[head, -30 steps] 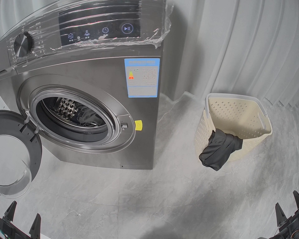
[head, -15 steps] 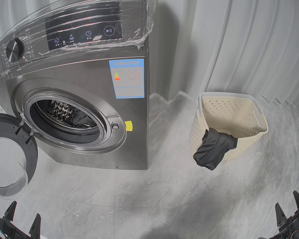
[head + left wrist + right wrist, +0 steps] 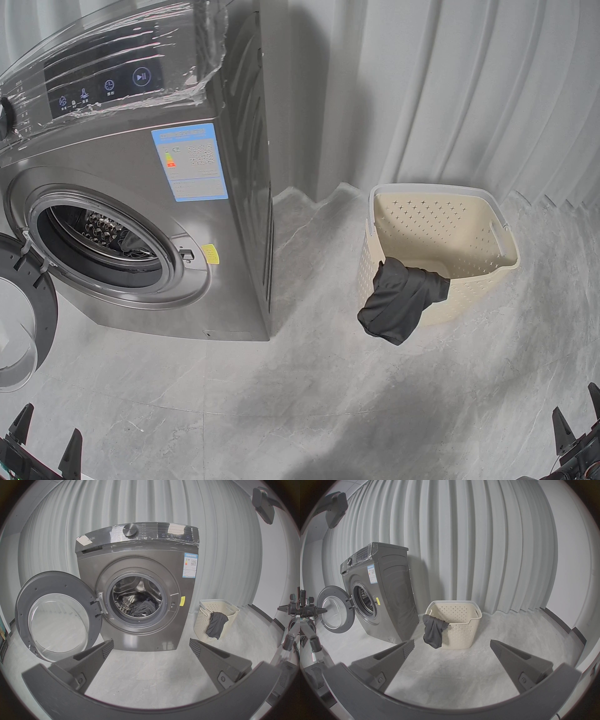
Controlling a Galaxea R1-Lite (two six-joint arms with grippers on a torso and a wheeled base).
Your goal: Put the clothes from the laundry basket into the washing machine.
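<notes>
The left pincer (image 3: 50,420) hangs well above the floor at the view's near left edge, fingers apart and holding nothing. Beyond it the door (image 3: 19,312) is swung wide open. The washer (image 3: 187,262) stands toward the floor's back left, and dark clothes (image 3: 142,607) already lie in its drum. Its panel (image 3: 106,81) sits under plastic film and shows icons, including a play-pause mark. The blue label (image 3: 189,162) carries coloured rating bars and a square code, but its print is too small to read, as is the yellow sticker (image 3: 210,254). To the right, by the curtain, one dark garment (image 3: 397,300) drapes over the basket (image 3: 494,250) rim's near left corner. The basket looks otherwise empty, so likely only this piece remains. The right pincer (image 3: 575,400), at the near right edge, is also spread and empty.
</notes>
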